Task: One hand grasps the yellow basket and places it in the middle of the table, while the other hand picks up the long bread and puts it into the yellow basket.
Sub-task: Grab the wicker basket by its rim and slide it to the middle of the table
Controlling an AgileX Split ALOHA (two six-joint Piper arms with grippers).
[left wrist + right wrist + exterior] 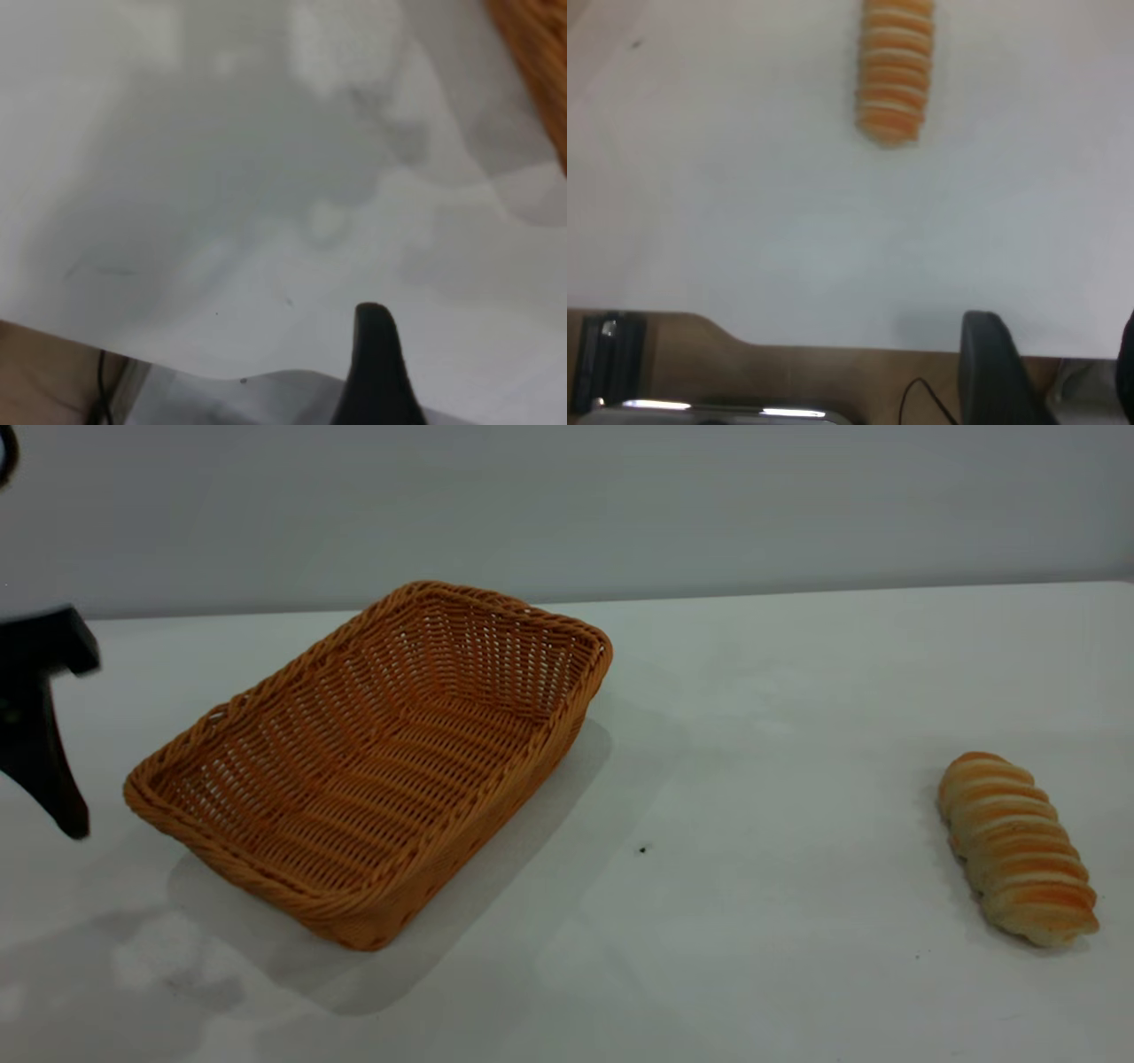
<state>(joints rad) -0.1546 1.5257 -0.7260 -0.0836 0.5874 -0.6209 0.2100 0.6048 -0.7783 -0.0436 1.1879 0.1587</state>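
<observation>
Exterior view: woven wicker yellow basket (pixel 372 771), ridged long bread (pixel 1017 847)

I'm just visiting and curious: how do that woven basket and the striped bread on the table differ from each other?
The yellow basket is far bigger than the long bread. The basket is an open, empty woven rectangle; the bread is a solid rounded loaf with ridged segments. The basket is a single orange-tan; the bread is striped golden-orange and cream. The basket sits left of centre, the bread at far right. Both lie untouched on the white table.
</observation>
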